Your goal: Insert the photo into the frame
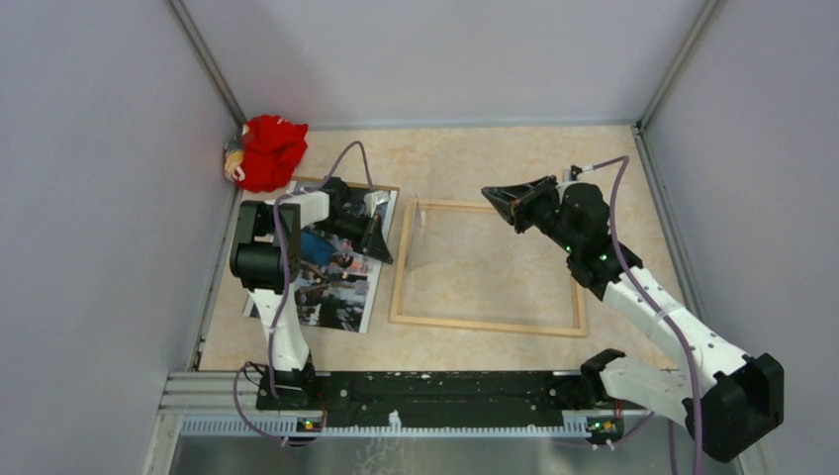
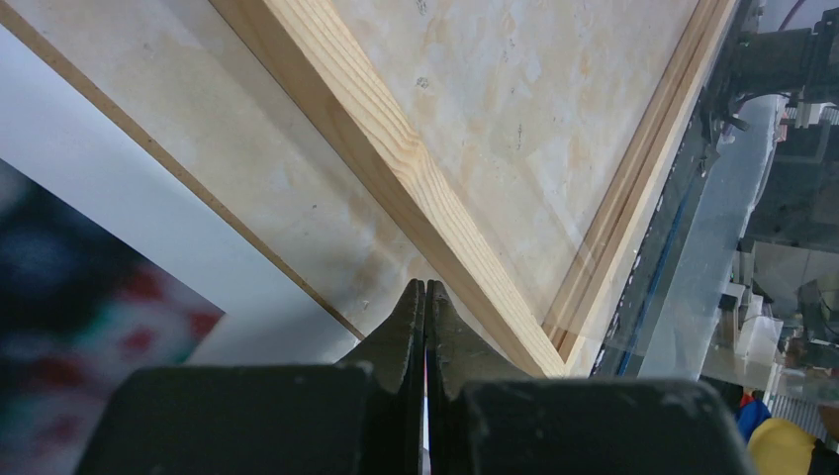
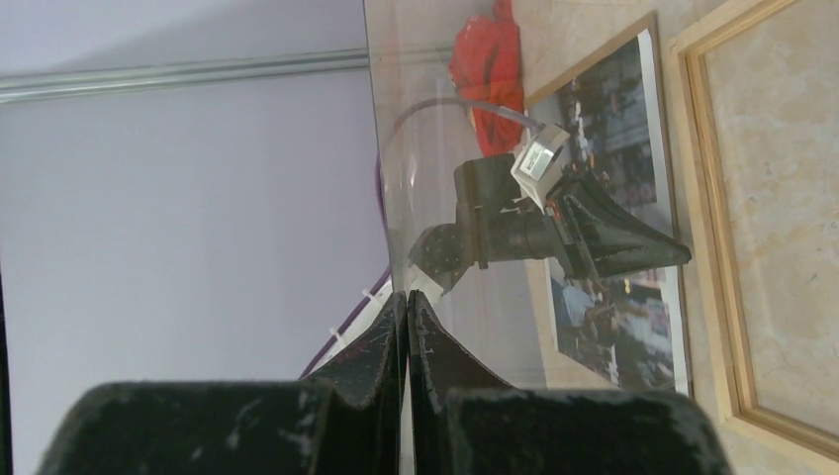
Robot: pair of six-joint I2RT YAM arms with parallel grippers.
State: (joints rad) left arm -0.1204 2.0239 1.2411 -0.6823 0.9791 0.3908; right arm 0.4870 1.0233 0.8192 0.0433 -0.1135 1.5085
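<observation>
frame [image 1: 485,324]: flat on bench [image 1: 475,158]
photo [image 1: 336,287]: flat, at frame's 9 o'clock
left gripper [image 2: 425,292]: pressed together beside frame's 9 o'clock rail
right gripper [image 3: 407,297]: pinching raised clear pane [image 3: 435,148] by its edge

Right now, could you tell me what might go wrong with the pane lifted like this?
1. The right gripper pinches the clear pane only at its edge, so the pane could slip and drop onto the frame.
2. The left gripper sits shut between the photo and the frame, seemingly near the pane. A swing could knock either.
</observation>
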